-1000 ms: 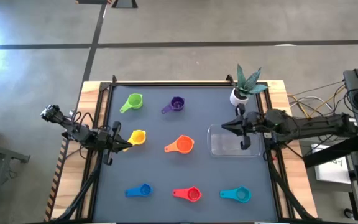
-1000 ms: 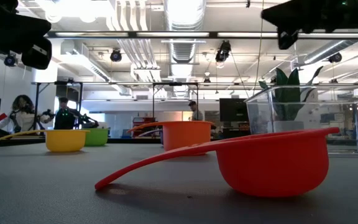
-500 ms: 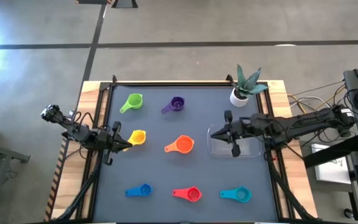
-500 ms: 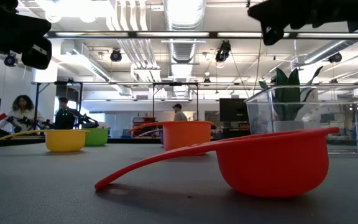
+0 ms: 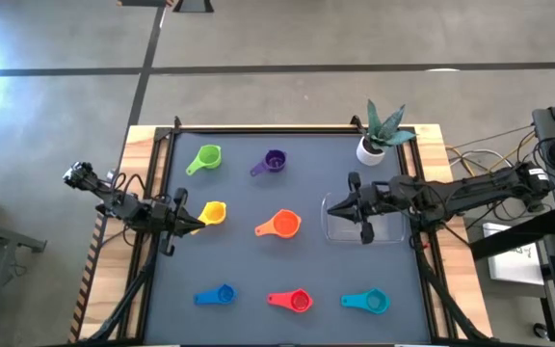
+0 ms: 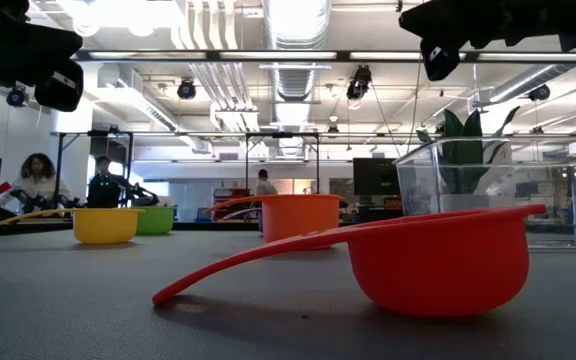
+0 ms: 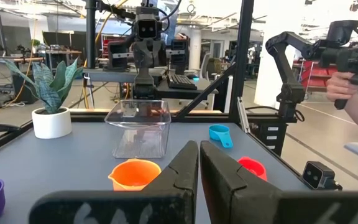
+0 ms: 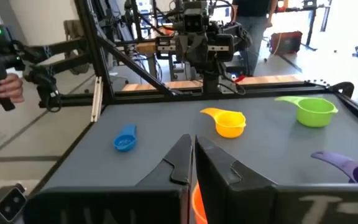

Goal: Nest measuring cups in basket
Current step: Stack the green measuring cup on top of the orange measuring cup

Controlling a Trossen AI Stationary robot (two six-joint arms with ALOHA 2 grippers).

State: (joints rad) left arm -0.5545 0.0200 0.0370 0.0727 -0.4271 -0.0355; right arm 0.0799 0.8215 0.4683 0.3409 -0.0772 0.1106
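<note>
Right gripper [image 5: 330, 204] clenched empty above the basket [image 5: 385, 231] edge; left gripper [image 5: 197, 223] clenched empty beside the yellow cup [image 5: 214, 212]

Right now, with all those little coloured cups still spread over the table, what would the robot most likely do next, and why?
Probably the right gripper, shut above the empty basket, should carry on toward the orange cup and open. That cup lies nearest it, and no cup is in the basket yet. The left gripper is shut beside the yellow cup.
</note>
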